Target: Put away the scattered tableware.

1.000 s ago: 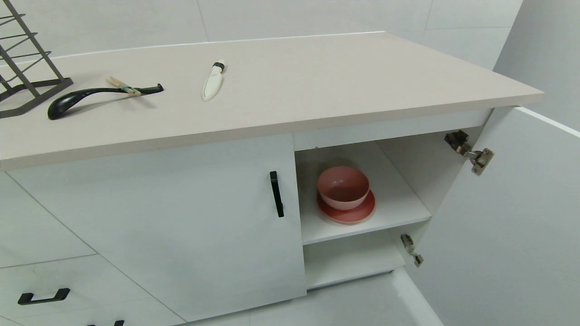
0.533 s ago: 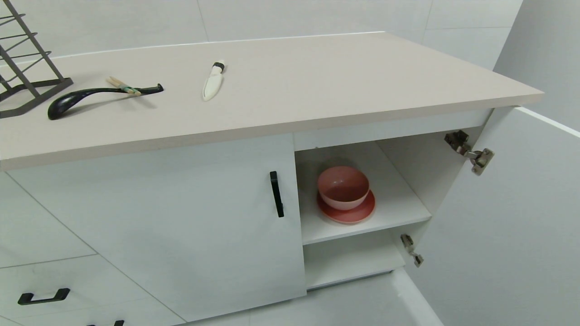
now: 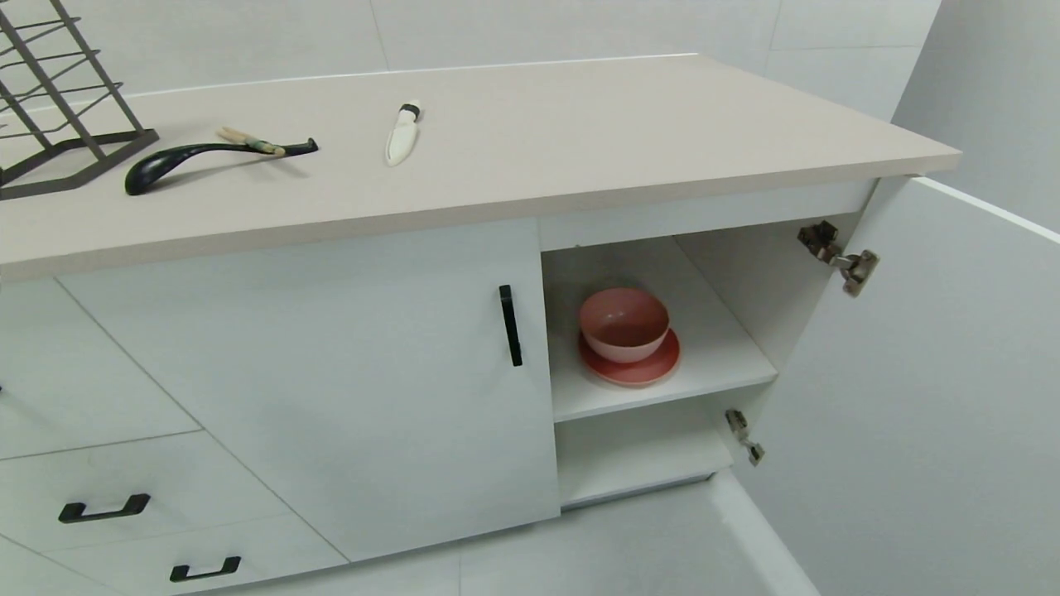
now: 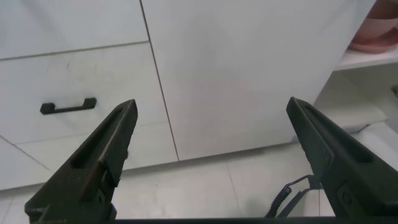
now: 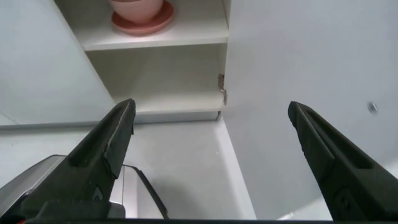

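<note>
While both hang low before the cabinet, the left gripper (image 4: 211, 106) and the right gripper (image 5: 210, 104) are spread wide and hold nothing. On the upper shelf (image 3: 729, 364) a pink bowl (image 3: 623, 323) sits on a red plate (image 3: 631, 371). On the countertop (image 3: 621, 124) lie a black ladle (image 3: 199, 157), what may be chopsticks (image 3: 248, 141) across its handle, and a white sheathed knife (image 3: 403, 136) nearby.

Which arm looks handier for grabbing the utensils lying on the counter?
Probably the left. The black ladle and white knife lie toward the counter's left, and the left gripper, open, faces that side; the right gripper faces the open cabinet.
</note>
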### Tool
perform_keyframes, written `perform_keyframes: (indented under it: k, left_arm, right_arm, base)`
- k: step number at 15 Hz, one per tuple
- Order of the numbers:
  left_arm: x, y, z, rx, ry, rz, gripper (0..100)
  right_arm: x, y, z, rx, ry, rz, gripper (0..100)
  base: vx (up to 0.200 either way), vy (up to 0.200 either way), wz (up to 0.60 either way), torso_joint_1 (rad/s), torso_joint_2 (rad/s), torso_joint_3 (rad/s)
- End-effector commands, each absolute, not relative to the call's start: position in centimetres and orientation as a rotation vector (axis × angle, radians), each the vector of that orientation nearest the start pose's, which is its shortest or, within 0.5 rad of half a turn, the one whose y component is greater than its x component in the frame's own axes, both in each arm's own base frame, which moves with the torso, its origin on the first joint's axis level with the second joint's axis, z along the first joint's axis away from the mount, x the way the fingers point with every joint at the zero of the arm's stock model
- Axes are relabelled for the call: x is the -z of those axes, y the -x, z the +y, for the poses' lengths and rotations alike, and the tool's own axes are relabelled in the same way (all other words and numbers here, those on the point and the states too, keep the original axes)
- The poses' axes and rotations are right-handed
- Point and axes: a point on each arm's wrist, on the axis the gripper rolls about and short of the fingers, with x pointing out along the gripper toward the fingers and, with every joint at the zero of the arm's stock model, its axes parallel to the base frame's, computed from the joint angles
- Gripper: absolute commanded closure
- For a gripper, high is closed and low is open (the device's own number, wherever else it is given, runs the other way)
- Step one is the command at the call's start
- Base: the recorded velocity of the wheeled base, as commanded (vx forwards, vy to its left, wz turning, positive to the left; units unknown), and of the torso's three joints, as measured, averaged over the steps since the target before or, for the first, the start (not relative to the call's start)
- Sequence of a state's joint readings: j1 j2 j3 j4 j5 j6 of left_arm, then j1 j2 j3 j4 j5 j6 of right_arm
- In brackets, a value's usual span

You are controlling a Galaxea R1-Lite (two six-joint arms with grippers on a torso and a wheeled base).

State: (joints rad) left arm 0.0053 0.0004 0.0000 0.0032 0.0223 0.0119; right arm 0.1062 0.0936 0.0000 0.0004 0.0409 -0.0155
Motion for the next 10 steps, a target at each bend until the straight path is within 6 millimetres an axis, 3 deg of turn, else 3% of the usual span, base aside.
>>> perform_keyframes:
  k: [1, 3, 4, 10]
  left_arm:
    - [-7.52, 2.28, 0.04, -0.029, -0.012, 0.003, 0]
    - [-7.52, 2.28, 0.04, -0.029, -0.012, 0.003, 0]
    - [-7.52, 2.28, 0.04, -0.029, -0.012, 0.003, 0]
    - [-7.52, 2.28, 0.04, -0.031, -0.014, 0.003, 0]
  right_arm:
    - [-7.72, 1.51, -0.07, -0.150, 0.020, 0.102, 0]
    - [-7.72, 1.51, -0.07, -0.150, 0.020, 0.102, 0]
    - [-7.72, 1.51, -0.07, -0.150, 0.020, 0.102, 0]
    - [-7.72, 1.51, -0.07, -0.150, 0.020, 0.102, 0]
  base:
    - [-0.200, 0.000, 0.00, 0.002, 0.00, 0.002]
    - [-0.200, 0.000, 0.00, 0.000, 0.00, 0.002]
    - [-0.200, -0.200, 0.00, -0.002, 0.00, 0.002]
    - [0.000, -0.200, 0.00, 0.000, 0.00, 0.002]
